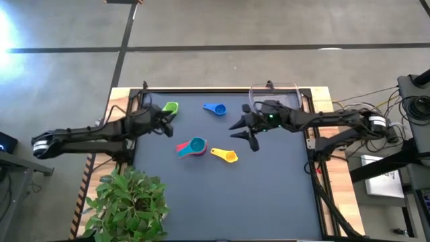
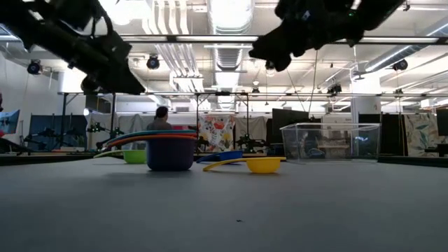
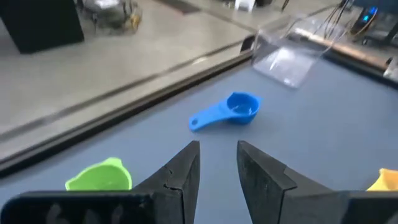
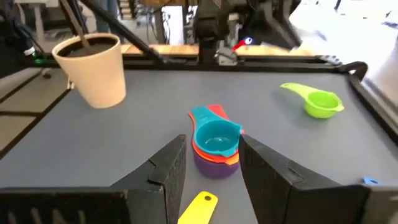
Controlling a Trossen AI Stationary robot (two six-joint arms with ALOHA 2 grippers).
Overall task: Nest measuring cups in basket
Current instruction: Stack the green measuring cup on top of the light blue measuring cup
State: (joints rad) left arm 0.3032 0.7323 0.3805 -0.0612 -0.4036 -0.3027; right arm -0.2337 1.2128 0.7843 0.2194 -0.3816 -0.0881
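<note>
- Right now my right gripper (image 4: 211, 177) hangs apart and empty high over the mat, to the right of the teal-topped stack (image 4: 214, 148).
- My left gripper (image 3: 217, 165), slightly apart, waits near the green cup (image 3: 99, 177).
- Basket (image 1: 274, 94) holds nothing I can see.

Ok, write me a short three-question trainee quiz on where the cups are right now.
1. True or false: the basket already holds a measuring cup.
2. Which cup is on top of the nested stack? A) teal B) yellow C) green
3. Fill in: the loose cup nearest the left end effector is the ____ one.

Key:
1. False; the clear basket looks empty, and the blue cup, yellow cup and green cup all lie on the mat.
2. A, the teal cup tops the stack.
3. Green.
</note>
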